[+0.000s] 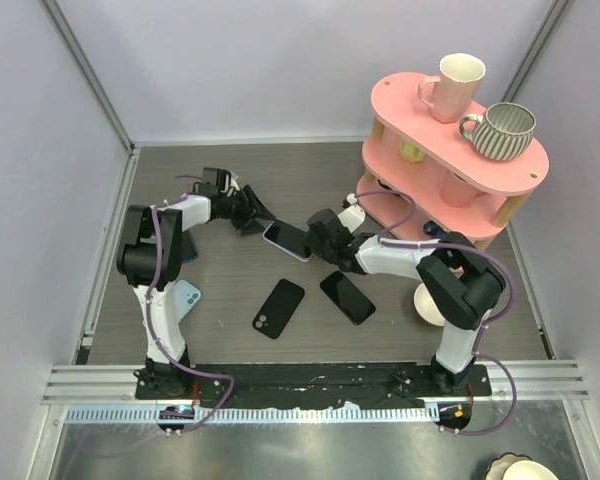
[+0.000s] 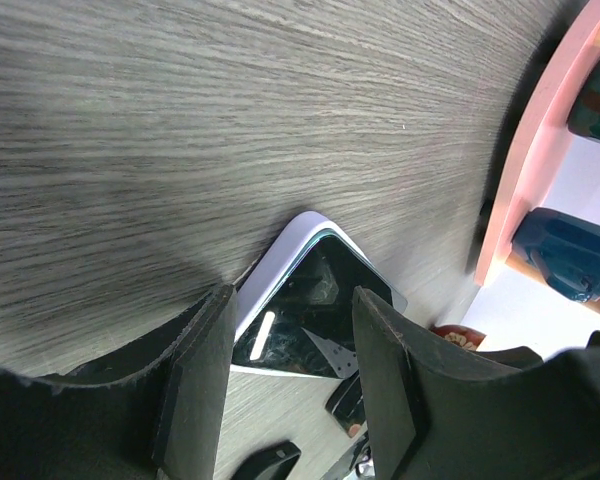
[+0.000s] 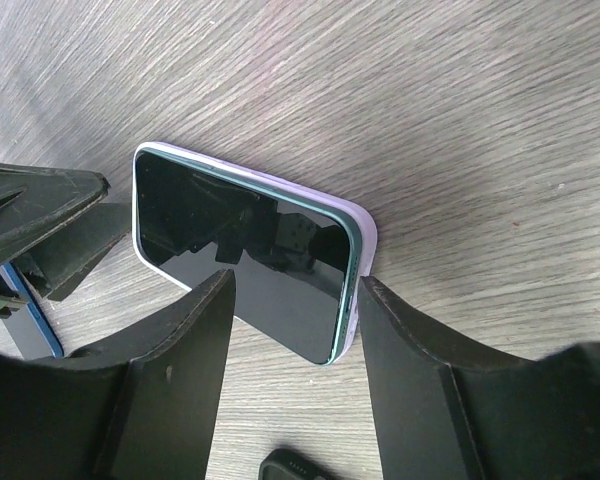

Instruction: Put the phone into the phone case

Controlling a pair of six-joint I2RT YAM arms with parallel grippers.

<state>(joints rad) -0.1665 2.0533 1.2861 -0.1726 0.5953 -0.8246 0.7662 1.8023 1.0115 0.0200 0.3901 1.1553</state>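
Site: grey wood-grain table [image 1: 280, 180], mid-area | lilac phone case [image 3: 360, 222] holds black phone [image 3: 240, 240] | right gripper [image 3: 295, 285] released | left gripper [image 2: 295, 295] grip: cannot tell

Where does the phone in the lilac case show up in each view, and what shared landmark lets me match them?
Top external: phone in the lilac case lies mid-table, left of the pink shelf.
Left wrist: lower middle, one corner pointing up-frame.
Right wrist: centre of the picture, screen up.
Shared landmark: the grey wood-grain tabletop beneath it in all three.
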